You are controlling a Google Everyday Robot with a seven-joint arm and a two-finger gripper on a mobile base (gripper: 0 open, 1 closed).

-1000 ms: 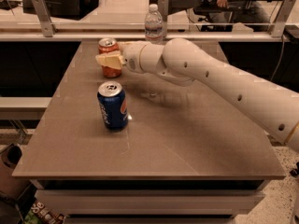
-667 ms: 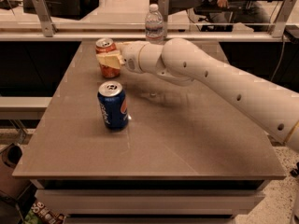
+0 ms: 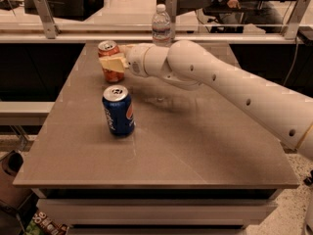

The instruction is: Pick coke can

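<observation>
The coke can (image 3: 109,53), red-orange with a silver top, stands upright at the far left of the grey table (image 3: 195,146). My gripper (image 3: 113,63) reaches in from the right on the white arm (image 3: 205,75). Its cream fingers (image 3: 111,62) are closed around the can's middle. The can's base touches the table.
A blue can with a red-white logo (image 3: 118,110) stands upright in front of the coke can, nearer the table's front. A clear water bottle (image 3: 161,25) stands at the far edge behind the arm. A rail and desks lie beyond the table.
The gripper and the coke can have shifted slightly to the left together. The blue can and the bottle have not moved.
</observation>
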